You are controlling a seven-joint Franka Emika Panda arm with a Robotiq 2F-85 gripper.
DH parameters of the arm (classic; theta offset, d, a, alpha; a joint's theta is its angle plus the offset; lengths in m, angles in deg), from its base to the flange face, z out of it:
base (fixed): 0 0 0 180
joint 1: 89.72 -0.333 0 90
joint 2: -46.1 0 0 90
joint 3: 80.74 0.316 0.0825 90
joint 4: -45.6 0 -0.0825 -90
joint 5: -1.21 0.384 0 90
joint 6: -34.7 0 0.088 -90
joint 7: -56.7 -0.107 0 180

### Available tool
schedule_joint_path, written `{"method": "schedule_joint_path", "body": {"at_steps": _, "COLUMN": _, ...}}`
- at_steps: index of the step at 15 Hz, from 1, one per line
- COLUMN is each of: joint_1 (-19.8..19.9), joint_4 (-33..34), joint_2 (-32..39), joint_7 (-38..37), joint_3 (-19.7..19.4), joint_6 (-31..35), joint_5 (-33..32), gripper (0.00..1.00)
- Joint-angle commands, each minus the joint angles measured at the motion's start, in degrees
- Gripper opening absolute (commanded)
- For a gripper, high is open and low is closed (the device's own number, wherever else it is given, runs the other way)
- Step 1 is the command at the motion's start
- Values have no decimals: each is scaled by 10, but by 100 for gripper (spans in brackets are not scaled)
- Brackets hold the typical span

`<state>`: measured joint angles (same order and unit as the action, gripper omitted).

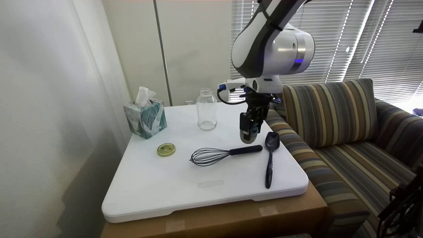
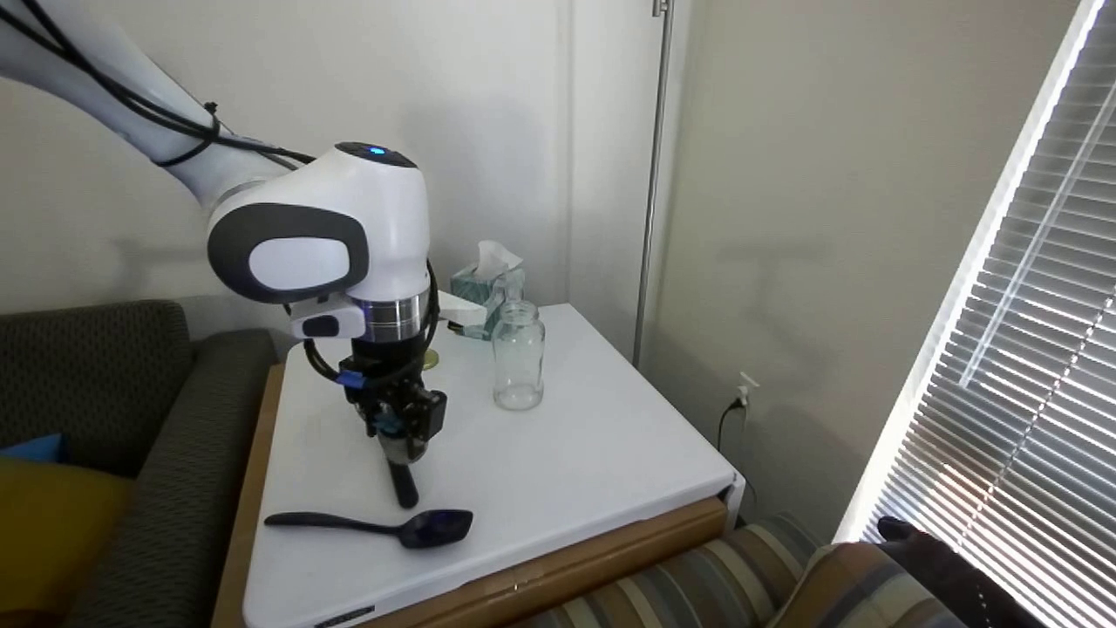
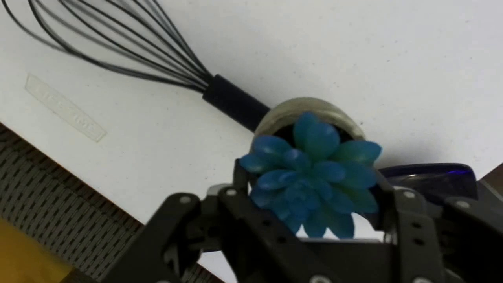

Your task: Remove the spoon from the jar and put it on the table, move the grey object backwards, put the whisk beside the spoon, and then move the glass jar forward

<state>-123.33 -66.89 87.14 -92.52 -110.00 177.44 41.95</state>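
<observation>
In an exterior view, a brown base (image 1: 231, 216) shows along the bottom of the frame, under the white, round-cornered tabletop (image 1: 158, 188). A long, slim black spoon (image 1: 270, 162) lies right of centre, its oval head toward the top. A balloon whisk (image 1: 231, 152) with dark wire loops lies at centre, wires to the left, its black handle ending just beside the spoon's head. Just above that handle in the frame, the black gripper (image 3: 314, 190) is clamped on a small, squat grey pot (image 1: 248, 137) bearing a blue, rosette-shaped succulent (image 3: 310, 177); in the wrist view the pot covers part of the handle. Left of centre lies a flat, yellow-green disc (image 1: 166, 149); beyond it, farther left, stands a teal-and-white tissue box (image 1: 147, 119). The clear glass jar (image 1: 207, 110) stands upright in the upper middle, well apart from the spoon. White blinds (image 1: 330, 49) fill the upper right.
</observation>
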Motion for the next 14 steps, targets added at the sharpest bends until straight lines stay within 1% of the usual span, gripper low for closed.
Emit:
{"method": "schedule_joint_path", "body": {"at_steps": 1, "joint_1": -7, "joint_4": 42, "joint_2": 29, "joint_7": 0, "joint_3": -46, "joint_6": -46, "joint_5": 61, "gripper": 42}}
{"method": "schedule_joint_path", "body": {"at_steps": 4, "joint_1": 0, "joint_4": 93, "joint_2": 68, "joint_7": 0, "joint_3": -81, "joint_6": -89, "joint_5": 115, "gripper": 42}}
{"method": "schedule_joint_path", "body": {"at_steps": 6, "joint_1": 1, "joint_4": 135, "joint_2": 102, "joint_7": 0, "joint_3": -115, "joint_6": -129, "joint_5": 155, "gripper": 42}}
{"method": "schedule_joint_path", "body": {"at_steps": 8, "joint_1": -2, "joint_4": 182, "joint_2": 147, "joint_7": 0, "joint_3": -159, "joint_6": -173, "joint_5": 200, "gripper": 42}}
{"method": "schedule_joint_path", "body": {"at_steps": 11, "joint_1": -5, "joint_4": 252, "joint_2": 236, "joint_7": 1, "joint_3": -243, "joint_6": -250, "joint_5": 287, "gripper": 42}}
{"method": "schedule_joint_path", "body": {"at_steps": 14, "joint_1": 4, "joint_4": 295, "joint_2": 319, "joint_7": 1, "joint_3": -326, "joint_6": -326, "joint_5": 378, "gripper": 42}}
